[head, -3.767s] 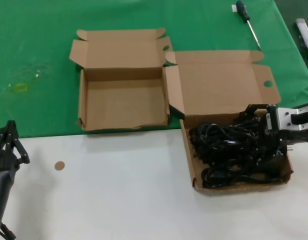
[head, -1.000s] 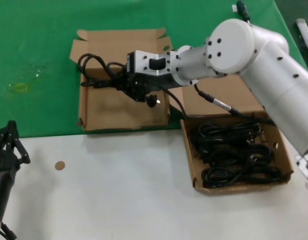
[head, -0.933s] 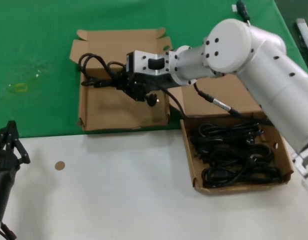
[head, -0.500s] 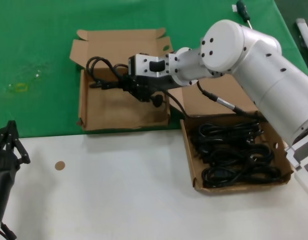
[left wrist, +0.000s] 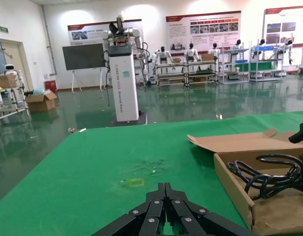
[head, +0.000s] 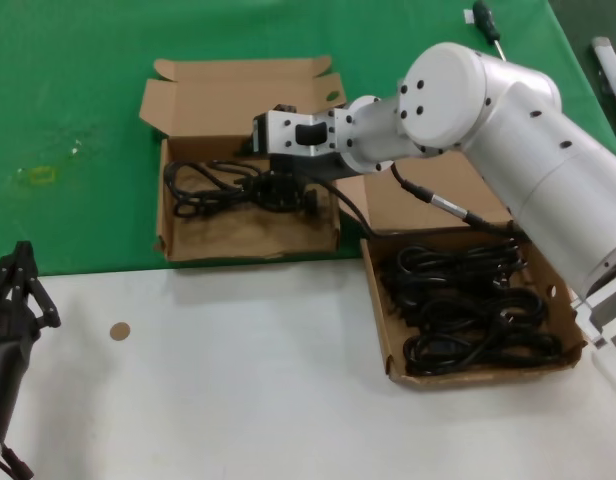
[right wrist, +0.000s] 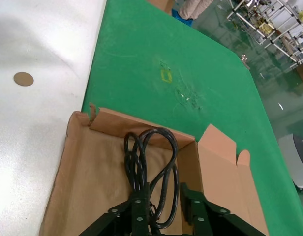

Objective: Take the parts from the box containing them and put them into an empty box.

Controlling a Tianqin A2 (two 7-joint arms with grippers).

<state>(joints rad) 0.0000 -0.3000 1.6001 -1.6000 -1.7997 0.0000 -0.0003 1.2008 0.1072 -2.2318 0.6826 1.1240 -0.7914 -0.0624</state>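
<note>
Head view: my right gripper [head: 280,188] sits just above centre of the frame, reaching over the short-lidded box [head: 166,215], its fingers spread apart around one cable bundle [head: 210,186] that lies on that box's floor. I cannot tell whether the pads touch the cable. To the lower right, the tall-lidded box [head: 379,330] holds the remaining cables [head: 468,310] in a dark heap. My left gripper [head: 18,285] waits at the lower left edge over the white table [head: 238,380], and here I cannot tell its finger state. A screwdriver [head: 493,35] lies at the upper right on the green cloth [head: 68,100].

Left wrist view: my left fingers [left wrist: 164,206] meet in a closed point at bottom centre; the bundle shows in the box at right.

Right wrist view: my right fingers [right wrist: 136,211] stand apart at the bottom, the cable loop between them on the cardboard
</note>
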